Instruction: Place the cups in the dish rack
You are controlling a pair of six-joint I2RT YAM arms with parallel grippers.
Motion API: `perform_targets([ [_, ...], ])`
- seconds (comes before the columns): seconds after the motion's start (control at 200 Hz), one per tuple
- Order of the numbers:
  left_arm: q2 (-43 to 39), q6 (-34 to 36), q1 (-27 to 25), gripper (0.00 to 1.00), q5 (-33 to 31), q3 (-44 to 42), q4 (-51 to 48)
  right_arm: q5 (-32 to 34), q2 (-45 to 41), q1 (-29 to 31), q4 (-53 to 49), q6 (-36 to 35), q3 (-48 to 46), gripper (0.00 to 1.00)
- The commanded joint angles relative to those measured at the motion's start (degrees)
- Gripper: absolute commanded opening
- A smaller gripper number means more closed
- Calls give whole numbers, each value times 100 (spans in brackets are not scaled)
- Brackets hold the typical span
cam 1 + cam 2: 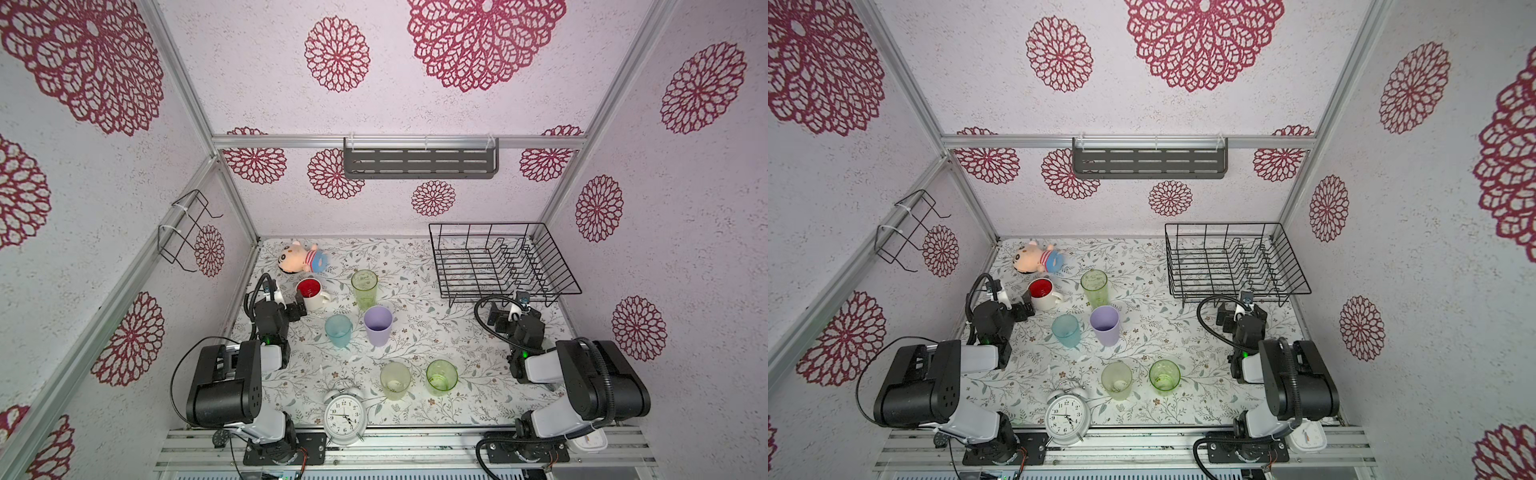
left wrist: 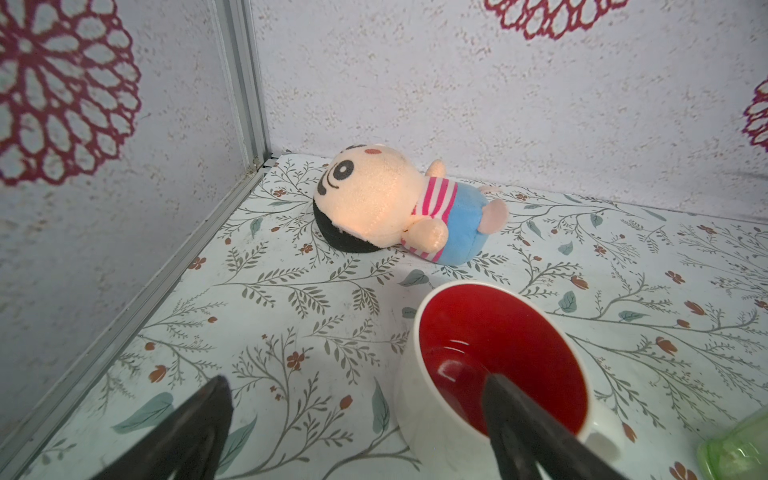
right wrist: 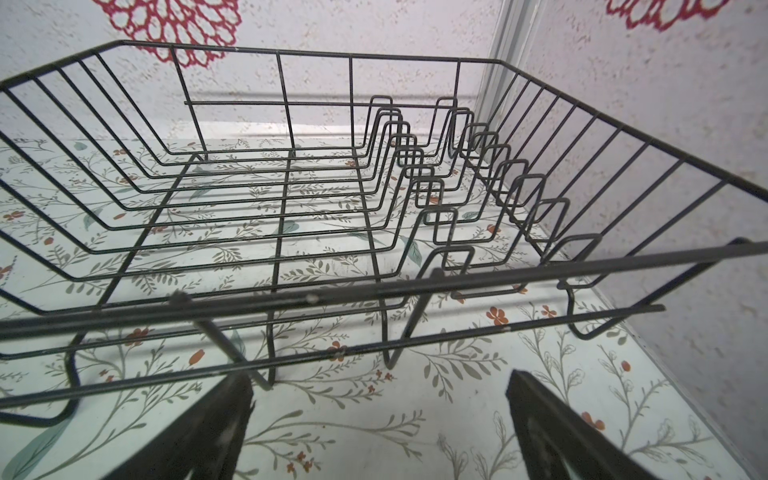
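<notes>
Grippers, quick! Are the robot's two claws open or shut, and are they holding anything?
Left gripper: open, near the white mug, not gripping it.
Right gripper: open, empty, facing the dish rack.

Hour numerals on alarm clock [image 1: 345,417] dial

The left wrist view cuts off a blurred green tumbler [image 2: 737,451]; one claw finger [image 2: 515,419] hides part of the white mug [image 2: 432,415].

Black-and-white arms [image 1: 224,386]; ribbed black cable [image 1: 478,311]; green LEDs [image 1: 269,340]; black left claw [image 2: 356,379], right claw [image 3: 380,377].
</notes>
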Motion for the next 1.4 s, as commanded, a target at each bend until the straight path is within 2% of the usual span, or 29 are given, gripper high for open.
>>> perform_targets([
  [0.0,-48,-46,45,97,-165,94,-9,7,-291,-44,276,139,-51,99],
  [0.04,-133,-53,40,97,-211,-25,167,131,-533,-44,25,169,-32,99],
  [0.095,-452,-177,13,97,-603,-208,261,317,-930,-47,-510,260,65,99],
  [0.15,-992,-316,12,97,-929,-292,-129,449,-1349,-46,-1089,332,211,99],
  [0.265,-2057,-811,11,97,-975,84,-1875,794,-2294,-48,-2320,806,573,99],
  [0.335,-2467,-1687,41,97,-1245,630,-3274,1404,-2872,-53,-3555,1564,1069,99],
  [0.38,-2649,-2259,70,97,-1248,1074,-4354,1567,-3122,-65,-4218,1965,1381,99],
  [0.425,-2763,-2569,74,97,-1131,1445,-5090,1227,-3287,-99,-4679,2035,1634,99],
  [0.45,-2803,-2647,75,97,-999,1620,-5418,711,-3329,-140,-4760,1998,1734,99],
  [0.485,-2861,-2649,100,97,-657,1854,-5768,125,-3334,-169,-4715,2006,1823,99],
  [0.535,-2924,-2652,159,97,-107,2106,-6102,-330,-3267,-154,-4707,2182,1960,99],
  [0.586,-2970,-2821,192,97,143,2327,-6425,-617,-3097,-96,-4809,2253,2154,99],
  [0.661,-3005,-3227,296,97,263,2710,-7194,-522,-2708,212,-5289,2134,2641,99],
  [0.716,-2994,-3236,417,97,716,2919,-7535,-670,-2301,500,-5721,1979,3098,98],
  [0.826,-2753,-2757,450,97,2125,3220,-7800,-1156,-1307,1086,-6709,1844,4161,93],
  [0.901,-2562,-2479,416,97,2505,3387,-8178,-1141,-746,1489,-7210,1852,4745,93],
  [1.001,-2496,-2039,246,97,2190,3417,-8585,-655,42,1867,-8129,1948,5639,92],
  [1.171,-2465,-1803,-111,97,1658,3303,-8966,-115,1293,2305,-9342,2069,7021,86],
  [1.281,-2423,-1860,-251,97,1577,3197,-9008,96,1941,2436,-9980,2151,7797,77],
  [1.391,-2373,-1904,-294,97,1590,3213,-9027,272,2484,2478,-10367,2122,8331,58],
])
